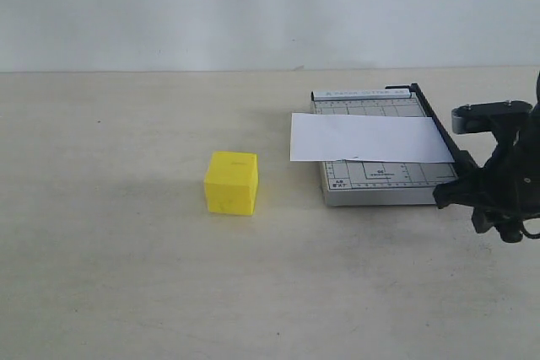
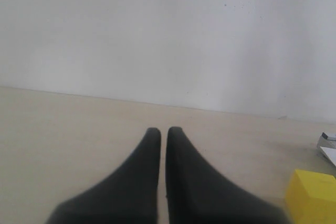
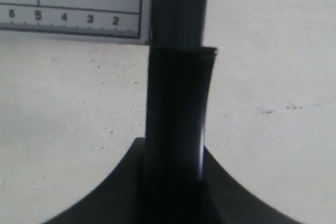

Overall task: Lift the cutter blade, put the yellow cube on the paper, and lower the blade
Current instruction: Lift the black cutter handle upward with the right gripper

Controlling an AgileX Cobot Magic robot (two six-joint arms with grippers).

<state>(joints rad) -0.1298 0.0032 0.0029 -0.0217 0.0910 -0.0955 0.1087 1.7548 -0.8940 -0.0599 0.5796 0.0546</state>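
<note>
The cutter blade (image 1: 439, 128) lies flat along the right edge of the grey gridded trimmer base (image 1: 380, 185). The white paper (image 1: 371, 137) lies across the base and overhangs its left side. My right gripper (image 1: 460, 193) is at the blade's near end. In the right wrist view its fingers (image 3: 126, 182) press both sides of the thick black handle (image 3: 176, 103), so my right gripper (image 3: 173, 148) is shut on it. The yellow cube (image 1: 231, 183) stands on the table left of the base, also in the left wrist view (image 2: 311, 198). My left gripper (image 2: 163, 129) is shut and holds nothing.
A pale wall (image 1: 270, 6) rises behind the beige table (image 1: 126, 276). The base's ruler edge (image 3: 68, 19) shows in the right wrist view. The left arm is outside the exterior view.
</note>
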